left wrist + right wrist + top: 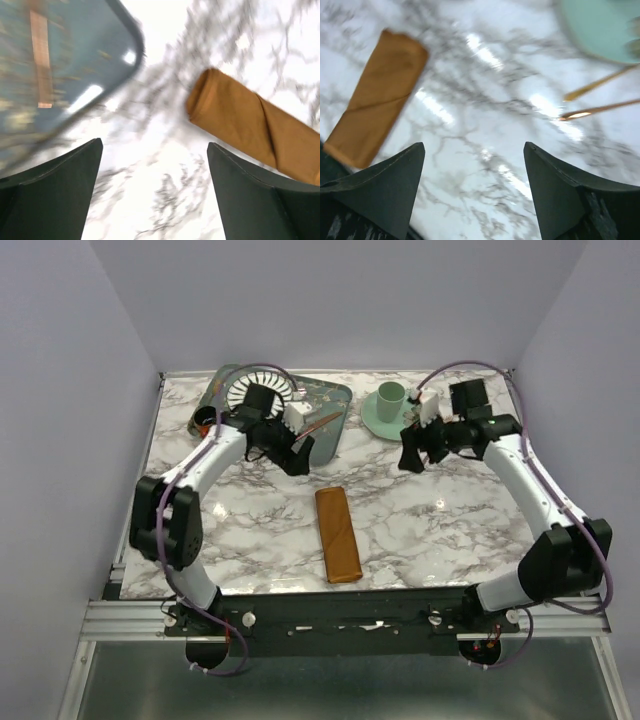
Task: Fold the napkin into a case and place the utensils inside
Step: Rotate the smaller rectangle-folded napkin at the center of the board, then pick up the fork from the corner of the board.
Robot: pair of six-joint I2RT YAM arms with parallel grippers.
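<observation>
Two hands hovered released and empty, the left hand [155, 150] by the tray [90, 45], the right hand [474, 147] by the saucer [590, 30], with the folded case [338, 535] lying on the desk [450, 510] between them, and I reckoned each loose utensil [597, 109] wanted a low, square pinch at mid-handle.

Rust-orange case [337, 535]; grey-veined white marble table [440, 515]

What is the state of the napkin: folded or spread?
Folded. The napkin lies as a narrow strip, with a diagonal fold edge across it.
</observation>
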